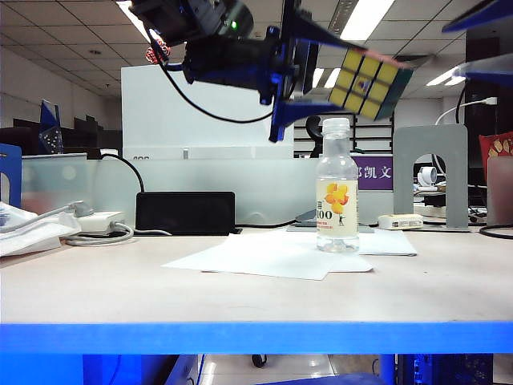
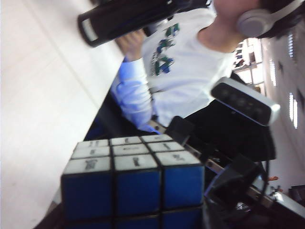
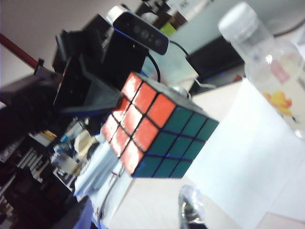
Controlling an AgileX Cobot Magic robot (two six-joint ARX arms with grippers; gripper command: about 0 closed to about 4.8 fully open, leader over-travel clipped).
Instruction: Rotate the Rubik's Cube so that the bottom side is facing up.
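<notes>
— Yellow-faced Rubik's Cube [image 1: 369,83] aloft above the bottle [image 1: 337,186], clamped by my left gripper [image 1: 300,72].
— Right gripper?
— Partly in view, part open. Rigid, light, slick plastic; I'd pinch opposite flat faces.

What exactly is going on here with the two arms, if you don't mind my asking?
The left end effector holds a black-framed Rubik's Cube in the air above a clear plastic bottle with a white cap, yellow face toward the exterior camera. The bottle stands on white paper sheets. The right end effector is barely in view, apart from the cube, but it is part open and empty.
</notes>
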